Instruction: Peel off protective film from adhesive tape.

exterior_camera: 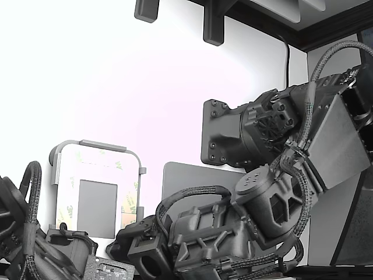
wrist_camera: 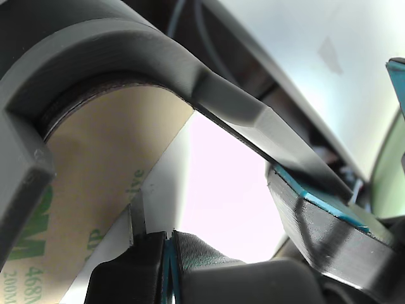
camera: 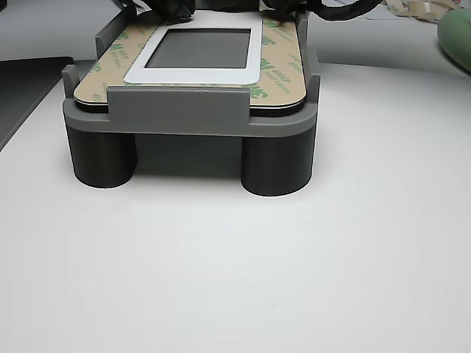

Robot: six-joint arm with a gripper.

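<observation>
The protective film [camera: 276,73], tan with green 3M print, lies as a frame on the white rounded plate [camera: 199,75] held in a grey fixture [camera: 176,110]. It also shows in the exterior view [exterior_camera: 72,192] and covers the left part of the wrist view [wrist_camera: 88,183] close up. The adhesive tape is hidden under the film. My gripper [exterior_camera: 135,233] sits at the plate's near corner on the exterior view's right. In the wrist view, my gripper [wrist_camera: 169,250] has its dark, teal-edged pads pressed together on a thin pale edge beside the tan film.
A second arm [exterior_camera: 64,245] sits at the plate's other near corner in the exterior view. Another dark finger with a teal pad [wrist_camera: 316,209] is close by in the wrist view. A small grey rectangle [camera: 202,48] lies in the plate's middle. A dark mat [exterior_camera: 192,175] lies beside the fixture.
</observation>
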